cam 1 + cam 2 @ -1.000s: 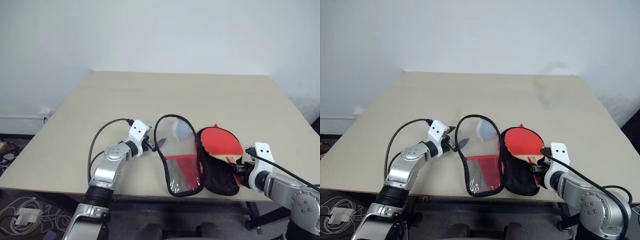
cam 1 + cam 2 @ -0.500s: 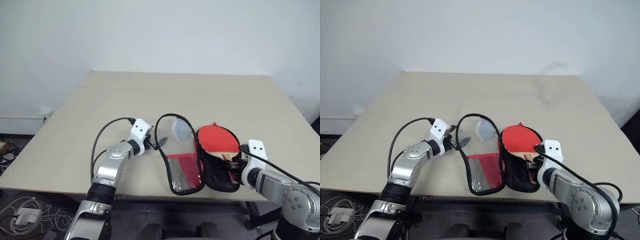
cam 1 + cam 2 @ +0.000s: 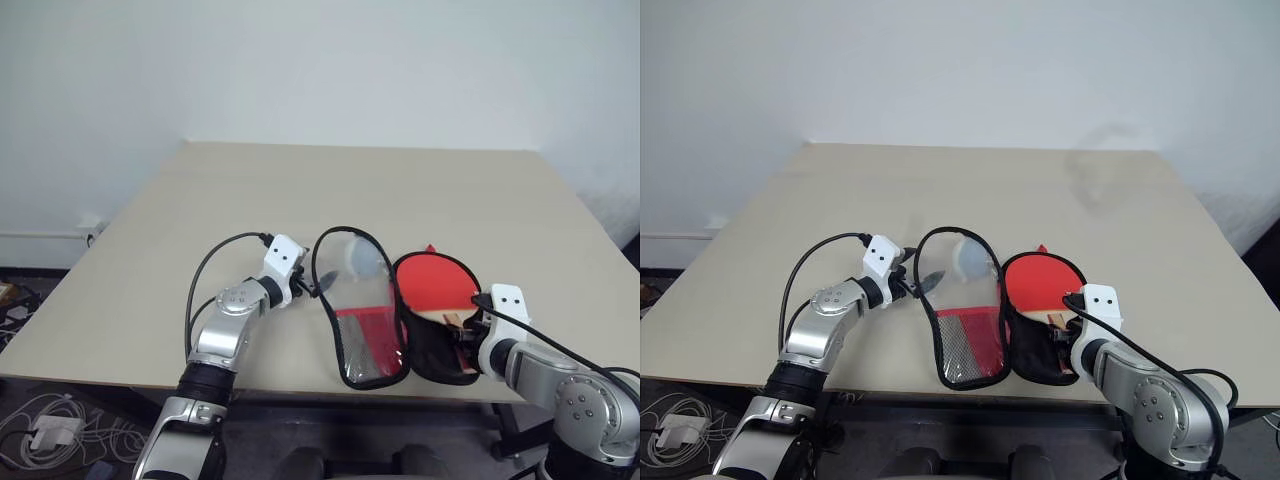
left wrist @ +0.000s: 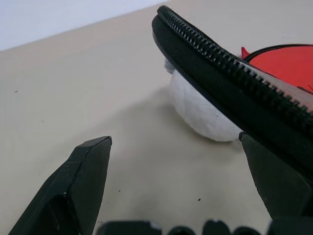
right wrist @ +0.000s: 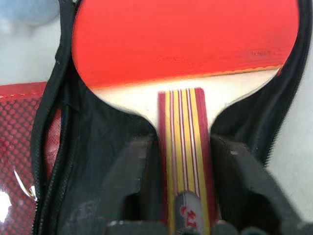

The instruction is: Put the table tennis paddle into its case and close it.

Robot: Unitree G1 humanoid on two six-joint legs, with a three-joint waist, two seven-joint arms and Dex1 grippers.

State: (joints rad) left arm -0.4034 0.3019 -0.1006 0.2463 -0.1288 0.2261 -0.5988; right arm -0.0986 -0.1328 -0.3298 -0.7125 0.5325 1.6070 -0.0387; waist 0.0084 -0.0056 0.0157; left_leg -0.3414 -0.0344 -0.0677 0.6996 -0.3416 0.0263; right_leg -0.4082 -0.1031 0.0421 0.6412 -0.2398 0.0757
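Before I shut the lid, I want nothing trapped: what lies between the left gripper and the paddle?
In the left eye view: the case's open window flap and a pale lump.

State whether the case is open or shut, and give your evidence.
Open. The case lies spread in two halves on the table, its zip undone, with the paddle resting on the black-lined half.

Even, soft indoor light, no hard shadows. Right wrist view soft-focused: black fingers (image 5: pixel 132 191) nearest the lens blurred. Glare on clear window (image 3: pixel 350 275) beside left gripper (image 3: pixel 312 285).
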